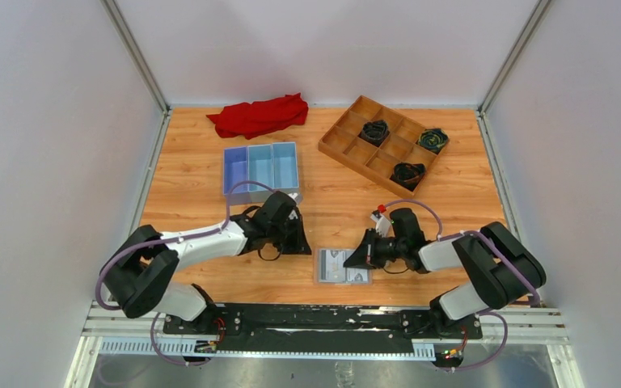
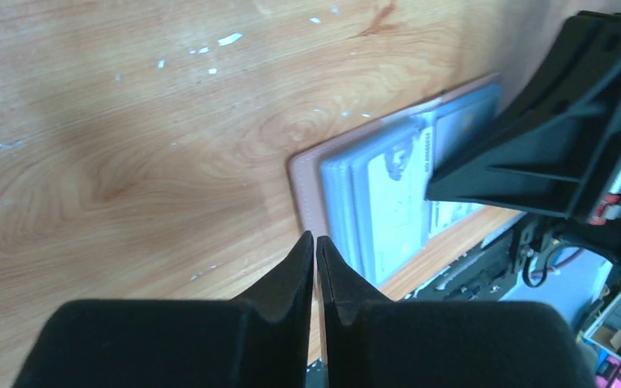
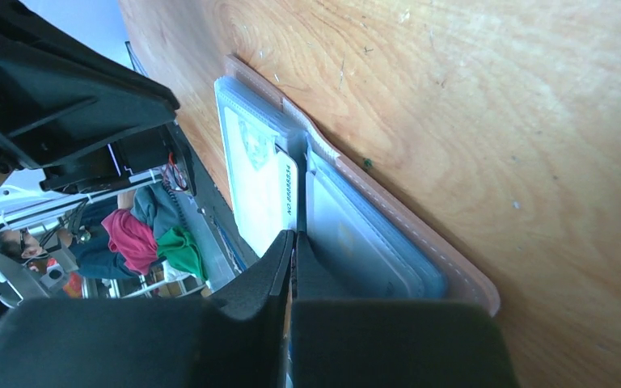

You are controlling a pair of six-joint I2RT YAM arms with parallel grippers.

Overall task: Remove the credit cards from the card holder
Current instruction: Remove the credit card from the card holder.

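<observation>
The card holder (image 1: 343,266) lies open near the table's front edge, tan-pink rim out and grey panels up. A pale card (image 3: 257,182) sits under clear plastic in one panel and also shows in the left wrist view (image 2: 394,202). No black or gold-tan card shows. My left gripper (image 1: 297,236) is shut and empty, its tips (image 2: 315,239) just off the card holder's (image 2: 348,190) rim. My right gripper (image 1: 357,255) is shut, its tips (image 3: 293,236) low over the fold of the card holder (image 3: 388,242). I cannot tell whether they touch it.
A blue three-compartment tray (image 1: 262,170) stands behind the left arm. A red cloth (image 1: 259,115) lies at the back. A wooden grid tray (image 1: 382,143) with three dark bundles sits at the back right. The table's front edge runs just below the holder.
</observation>
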